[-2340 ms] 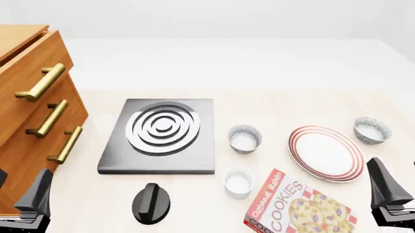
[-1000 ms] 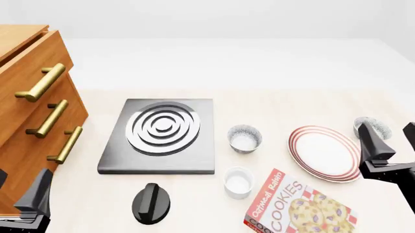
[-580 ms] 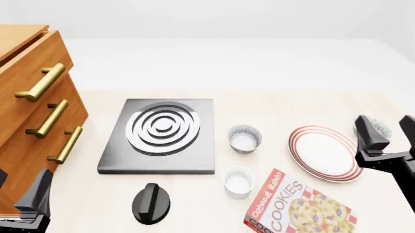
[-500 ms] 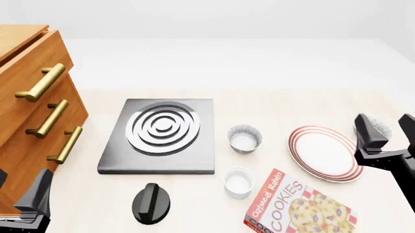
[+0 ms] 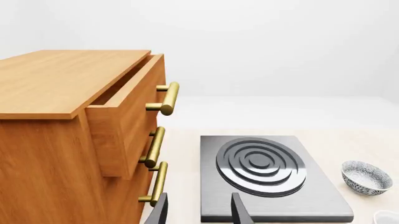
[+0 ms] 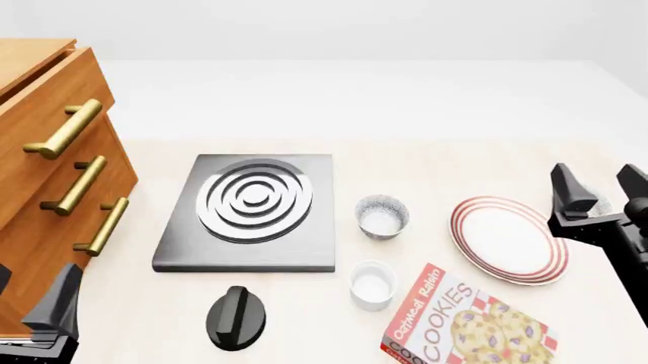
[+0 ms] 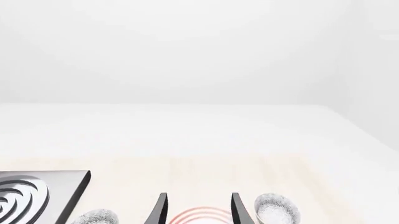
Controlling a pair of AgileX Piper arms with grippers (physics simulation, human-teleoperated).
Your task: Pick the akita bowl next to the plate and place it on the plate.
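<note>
The plate [image 6: 506,241], white with red rings, lies on the table's right side. The akita bowl [image 6: 605,206] sits just beyond its far right rim, mostly hidden behind my right gripper [image 6: 599,189], which hangs open above it with nothing between its fingers. In the right wrist view the right gripper [image 7: 198,212] frames the plate's red rings [image 7: 198,216], and the akita bowl [image 7: 276,211] lies outside one finger. My left gripper [image 6: 29,299] stands open at the front left corner, far from both; in its own view the left gripper [image 5: 199,213] is empty.
A second speckled bowl [image 6: 382,216] stands left of the plate, with a white ramekin [image 6: 372,284] in front of it and a cookies box [image 6: 469,322] at the front. A grey stove plate [image 6: 251,208], a black knob [image 6: 236,317] and a wooden drawer cabinet [image 6: 51,174] fill the left.
My right gripper has travelled from the table's front right edge forward to the akita bowl beside the plate, staying open. The left arm and all objects have stayed still.
</note>
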